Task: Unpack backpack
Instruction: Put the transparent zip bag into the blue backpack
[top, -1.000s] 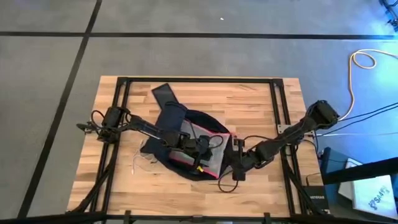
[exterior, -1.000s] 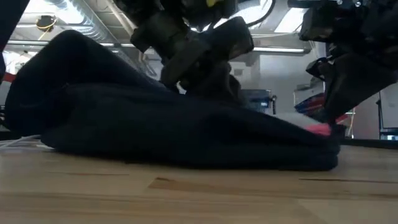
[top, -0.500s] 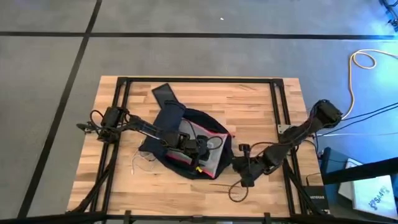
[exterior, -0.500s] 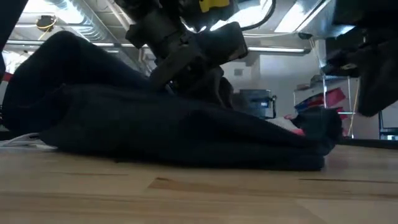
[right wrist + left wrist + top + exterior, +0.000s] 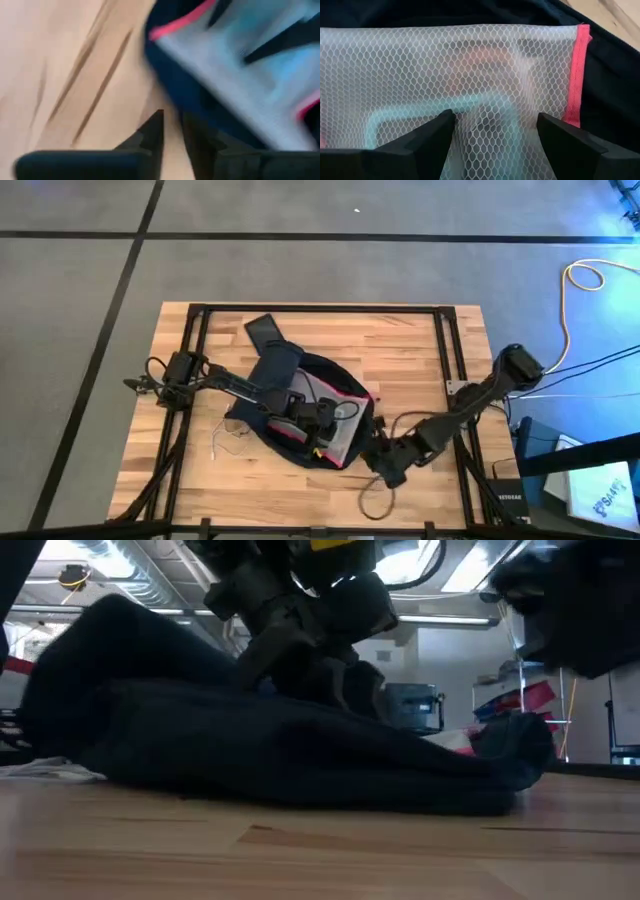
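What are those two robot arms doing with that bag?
They are unpacking a dark navy backpack lying on the wooden table. The left gripper is over the open bag, its fingers spread above a white mesh pouch with a red edge inside. The right gripper hovers above the table beside the bag's edge, nearly shut and empty.

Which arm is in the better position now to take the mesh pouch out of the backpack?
Left. The left gripper is over the open backpack with its open fingers right at the white mesh pouch. The right gripper is nearly shut, beside the backpack over bare table.
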Controlling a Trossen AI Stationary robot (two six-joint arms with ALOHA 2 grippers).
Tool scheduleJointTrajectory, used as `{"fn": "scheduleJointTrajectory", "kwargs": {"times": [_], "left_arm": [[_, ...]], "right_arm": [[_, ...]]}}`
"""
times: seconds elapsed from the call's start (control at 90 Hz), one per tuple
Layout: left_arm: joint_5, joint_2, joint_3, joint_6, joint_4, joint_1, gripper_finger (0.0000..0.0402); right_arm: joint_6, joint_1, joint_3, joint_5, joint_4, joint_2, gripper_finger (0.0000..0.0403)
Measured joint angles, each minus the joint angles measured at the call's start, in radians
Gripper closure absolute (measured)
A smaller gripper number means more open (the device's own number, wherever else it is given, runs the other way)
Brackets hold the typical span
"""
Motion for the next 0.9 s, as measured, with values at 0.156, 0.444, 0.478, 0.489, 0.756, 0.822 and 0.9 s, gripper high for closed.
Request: {"fn": "scheduleJointTrajectory", "kwargs": {"times": [0.156,0.444,0.478,0.489,0.756,0.822,0.9], "left_arm": [[0.004,0.001,0.000,-0.014,0.002,0.001,0.0129],[0.003,0.001,0.000,-0.016,0.002,0.001,0.0129],[0.003,0.001,0.000,-0.014,0.000,0.001,0.0129],[0.002,0.001,0.000,-0.012,-0.001,0.001,0.0129],[-0.064,0.000,0.001,0.002,-0.043,0.000,0.0129],[-0.068,0.000,0.001,0.006,-0.052,0.000,0.0129],[-0.068,0.000,0.001,0.007,-0.052,0.000,0.0129]], "right_arm": [[-0.136,-0.059,0.068,-0.072,-0.026,0.078,0.0240],[-0.237,-0.139,0.128,-0.155,-0.061,0.193,0.0152],[-0.241,-0.146,0.129,-0.183,-0.064,0.207,0.0154],[-0.243,-0.148,0.129,-0.194,-0.067,0.212,0.0155],[-0.234,-0.077,0.180,-0.291,-0.196,0.243,0.0228],[-0.188,-0.048,0.210,-0.291,-0.238,0.241,0.0246],[-0.135,-0.012,0.240,-0.291,-0.279,0.239,0.0261]]}}
